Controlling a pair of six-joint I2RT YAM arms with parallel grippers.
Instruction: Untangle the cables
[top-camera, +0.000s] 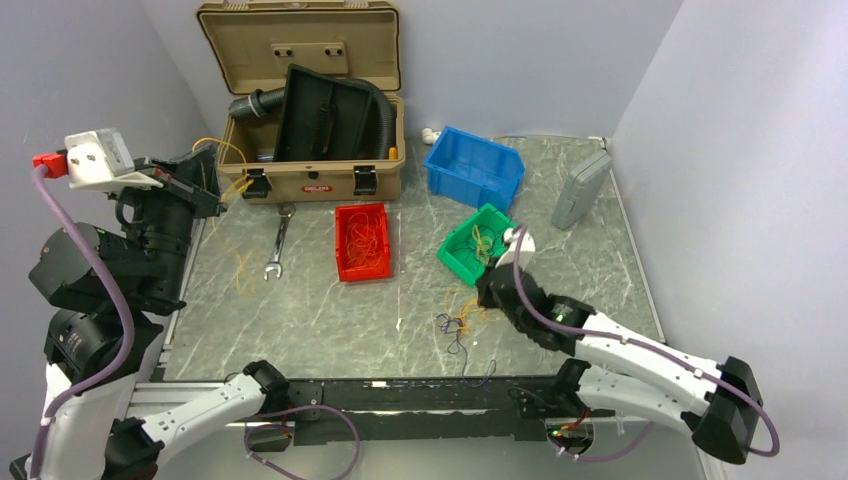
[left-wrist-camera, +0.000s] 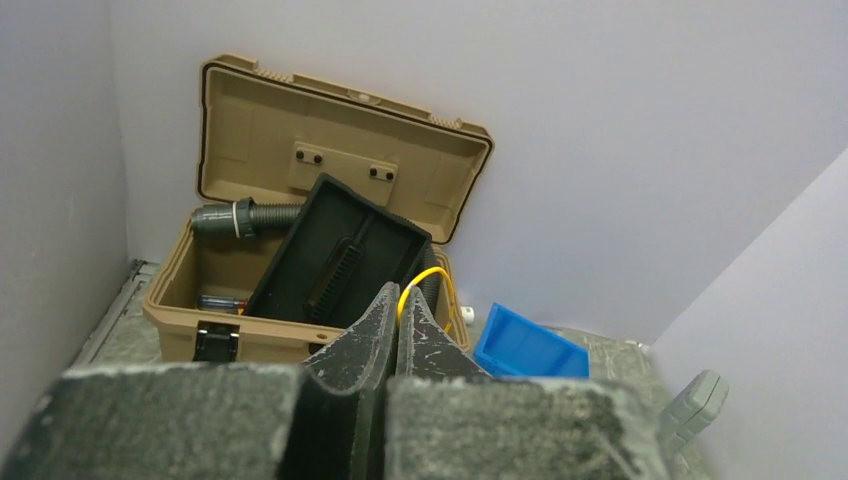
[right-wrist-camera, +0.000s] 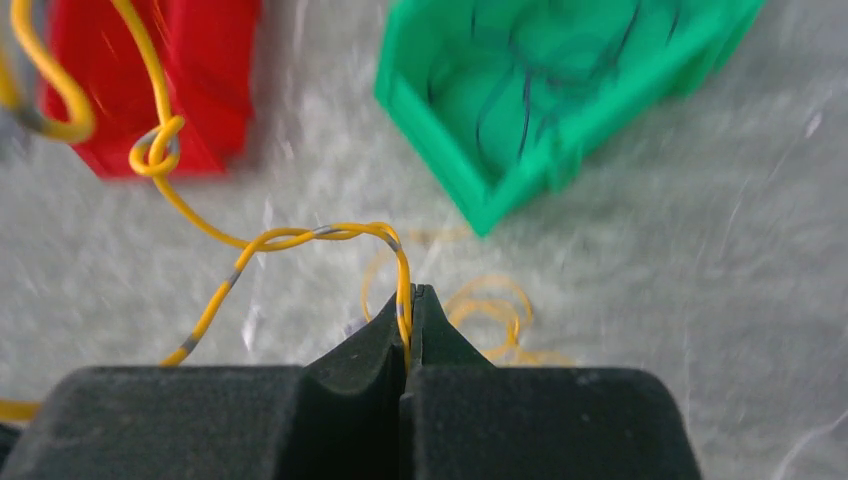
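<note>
My left gripper (top-camera: 213, 188) is raised at the far left beside the tan toolbox, shut on a thin yellow wire (top-camera: 232, 150); in the left wrist view the wire (left-wrist-camera: 428, 277) loops out of the closed fingertips (left-wrist-camera: 400, 292). More orange wire (top-camera: 240, 265) trails on the table below. My right gripper (top-camera: 487, 290) is low by the green bin, shut on a yellow wire with grey bands (right-wrist-camera: 300, 237) that runs left to a knot (right-wrist-camera: 160, 150). Loose orange loops (right-wrist-camera: 490, 305) lie under it. A dark wire tangle (top-camera: 453, 325) lies to the near left of it.
Open tan toolbox (top-camera: 310, 180) with a black tray and corrugated hose (top-camera: 385, 110) at the back. A wrench (top-camera: 278, 240), a red bin (top-camera: 342, 270) and green bin (top-camera: 452, 258) holding wires, a blue bin (top-camera: 475, 165), a grey case (top-camera: 580, 190).
</note>
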